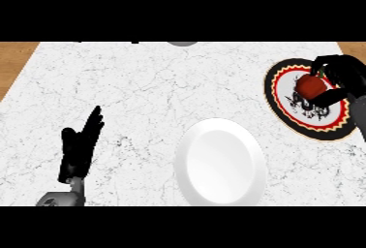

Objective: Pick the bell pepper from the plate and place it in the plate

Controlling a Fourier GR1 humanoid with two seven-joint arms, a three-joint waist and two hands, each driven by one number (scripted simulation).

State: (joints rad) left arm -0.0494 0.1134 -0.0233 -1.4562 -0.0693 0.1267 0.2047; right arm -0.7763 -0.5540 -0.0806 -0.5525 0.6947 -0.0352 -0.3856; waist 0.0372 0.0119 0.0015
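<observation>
A red bell pepper sits over a patterned plate with a black, red and cream rim at the right edge of the counter. My right hand is curled round the pepper from the right and above, fingers wrapping its top and lower side. Whether the pepper still touches the plate cannot be told. A plain white plate lies near the front middle of the counter, with nothing on it. At the lower left my left hand rests open with its fingers pointing up.
The counter top is white marble, with wood showing at the far left and far right corners. A grey round object peeks in at the back edge.
</observation>
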